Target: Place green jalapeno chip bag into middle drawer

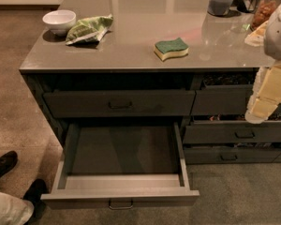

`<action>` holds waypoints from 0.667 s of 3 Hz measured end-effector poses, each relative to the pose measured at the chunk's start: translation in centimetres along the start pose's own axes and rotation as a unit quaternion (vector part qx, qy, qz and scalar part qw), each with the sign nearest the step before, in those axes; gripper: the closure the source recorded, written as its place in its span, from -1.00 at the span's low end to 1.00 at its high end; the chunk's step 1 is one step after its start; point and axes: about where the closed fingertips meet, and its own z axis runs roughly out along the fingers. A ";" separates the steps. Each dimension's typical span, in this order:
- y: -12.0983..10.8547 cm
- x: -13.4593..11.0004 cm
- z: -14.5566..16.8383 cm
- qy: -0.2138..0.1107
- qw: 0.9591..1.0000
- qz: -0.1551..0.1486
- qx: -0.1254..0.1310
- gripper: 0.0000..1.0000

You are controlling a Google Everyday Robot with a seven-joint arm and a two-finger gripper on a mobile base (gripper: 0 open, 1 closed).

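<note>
Green jalapeno chip bag [89, 29]: crumpled, lying flat on the grey tabletop [145, 13] at 10 o'clock in the view, touching nothing but the surface. White bowl [59, 20]: just beside the bag, at its 9 o'clock. Green-and-yellow sponge [171, 48]: well apart, at the bag's 4 o'clock. Middle drawer [119, 196]: pulled out at 6 o'clock, grey tray bare. Gripper [258, 110]: at 3 o'clock, hanging before the right-hand drawers, far from the bag; released.
</note>
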 end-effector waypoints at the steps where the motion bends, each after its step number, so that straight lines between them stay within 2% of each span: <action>1: 0.0 0.0 0.0 0.000 1.000 0.000 0.000 -1.00; 2: -0.5 -0.7 -0.4 -0.022 1.000 0.010 0.002 -1.00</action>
